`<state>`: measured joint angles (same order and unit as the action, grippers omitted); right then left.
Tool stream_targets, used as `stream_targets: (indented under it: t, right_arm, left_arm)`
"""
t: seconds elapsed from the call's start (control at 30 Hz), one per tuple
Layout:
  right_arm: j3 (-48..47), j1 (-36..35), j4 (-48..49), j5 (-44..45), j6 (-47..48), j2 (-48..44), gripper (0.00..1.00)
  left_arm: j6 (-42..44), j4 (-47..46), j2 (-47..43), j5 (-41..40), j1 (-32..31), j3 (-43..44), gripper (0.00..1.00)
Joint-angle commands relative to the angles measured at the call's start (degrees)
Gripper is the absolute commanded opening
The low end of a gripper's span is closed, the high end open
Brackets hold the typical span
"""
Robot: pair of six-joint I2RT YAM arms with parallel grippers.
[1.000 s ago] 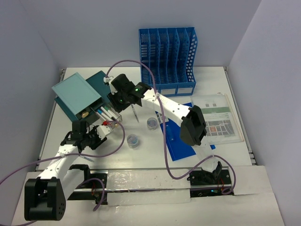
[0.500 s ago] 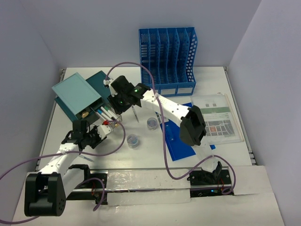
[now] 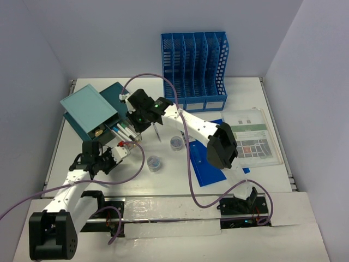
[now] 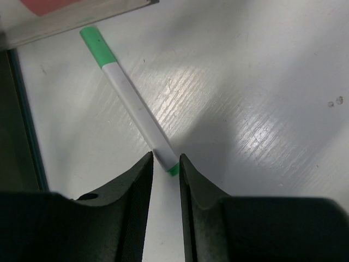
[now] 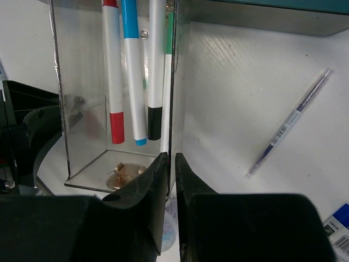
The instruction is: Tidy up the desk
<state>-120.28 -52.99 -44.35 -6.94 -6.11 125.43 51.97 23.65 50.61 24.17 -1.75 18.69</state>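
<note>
Pinch at the very end
My left gripper (image 4: 165, 159) is closing on the green marker (image 4: 133, 103) end-on, right gripper (image 5: 170, 159) clamps the clear holder (image 5: 82, 82); lift slowly.

The site is a robotics laboratory test cell dressed as an office workstation. A white counter (image 3: 245, 93) with metal edge rails is boxed in by plain lavender walls (image 3: 98, 38), and a left arm (image 3: 68, 183) and a right arm (image 3: 199, 125) with trailing purple cables (image 3: 192, 185) are bolted at its near edge. Office stock supplies the setting: a blue file rack (image 3: 193, 65), a printed sheet (image 3: 253, 136), a clear holder (image 5: 82, 82) of markers (image 5: 132, 71) and a loose green-tipped marker (image 4: 133, 101).
</note>
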Motion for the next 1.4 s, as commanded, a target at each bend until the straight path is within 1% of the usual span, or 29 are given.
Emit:
stream_targets:
  t: [0.0,0.2,0.33,0.43,0.53,0.7,0.77,0.83,1.0,1.13,1.27,1.37]
  right_arm:
    - [-3.1,-0.1,-0.8,2.0,0.7,0.7,0.17]
    - [-4.4,-0.1,-1.1,2.7,1.2,0.7,0.17]
    - [-4.9,0.0,-1.2,3.3,1.3,0.9,0.17]
    - [-5.5,0.1,-1.1,3.5,1.3,1.1,0.15]
    - [-6.2,0.0,-1.2,3.4,1.4,1.4,0.15]
    - [-6.5,0.1,-1.4,3.5,1.6,1.3,0.15]
    - [-6.3,0.1,-1.2,3.6,1.7,1.0,0.14]
    - [-6.0,0.1,-1.2,3.8,1.7,0.8,0.14]
    - [-5.6,0.0,-0.7,3.4,1.7,0.5,0.15]
    - [-5.7,0.1,-0.7,3.3,2.0,0.4,0.15]
    - [-5.5,0.1,-0.7,3.4,2.2,0.2,0.16]
    - [-5.4,0.0,-0.7,3.3,2.2,-0.1,0.18]
  left_arm:
    - [1.5,0.9,1.5,1.6,1.0,1.2,0.32]
    - [1.5,-1.6,7.5,0.7,1.1,1.8,0.34]
    - [1.5,-2.2,7.2,0.7,1.1,1.5,0.35]
    - [1.5,-2.6,6.1,0.4,1.1,0.7,0.34]
    - [1.1,-2.4,5.7,0.1,1.1,0.8,0.3]
    - [1.4,-0.1,6.6,-0.4,1.2,2.4,0.15]
    - [2.6,1.5,6.5,-0.5,1.5,3.3,0.11]
    - [3.9,4.2,6.0,-0.1,1.6,4.0,0.09]
    - [11.1,11.4,1.9,3.6,1.6,3.8,0.09]
    - [13.3,11.8,-0.8,5.2,1.6,2.9,0.09]
    - [17.0,14.3,-1.0,8.3,1.6,3.8,0.09]
    - [20.6,16.6,0.1,11.4,1.6,4.9,0.09]
